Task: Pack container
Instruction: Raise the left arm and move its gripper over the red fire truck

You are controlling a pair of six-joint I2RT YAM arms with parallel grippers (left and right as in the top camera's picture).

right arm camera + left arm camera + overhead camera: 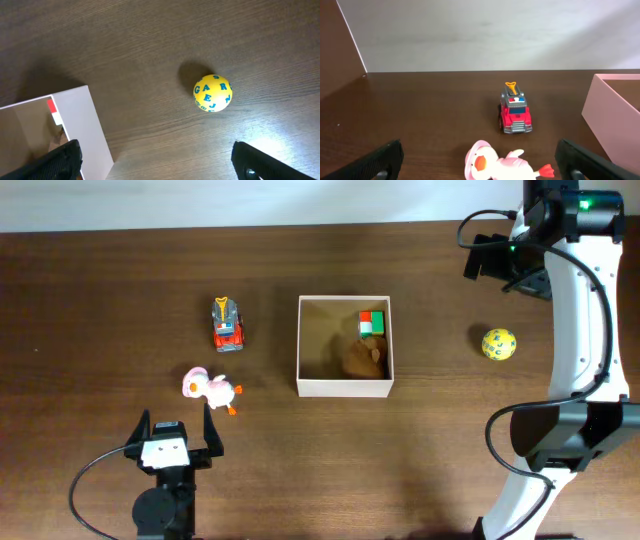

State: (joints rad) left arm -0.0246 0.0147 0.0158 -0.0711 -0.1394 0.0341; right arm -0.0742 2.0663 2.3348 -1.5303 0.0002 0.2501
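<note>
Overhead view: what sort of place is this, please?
Probably a robot test bench, not a home: the left gripper and right gripper hang over a dark wooden table, a plain white wall stands behind, and toys such as a yellow letter ball lie around the container.

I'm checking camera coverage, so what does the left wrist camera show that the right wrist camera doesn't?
Only the left wrist view: the red toy truck and the pink duck, both on the table. Only the right wrist view: the yellow lettered ball, plus a glimpse of a red and white block inside the container. Both: part of the container's wall and the dark wooden table.
</note>
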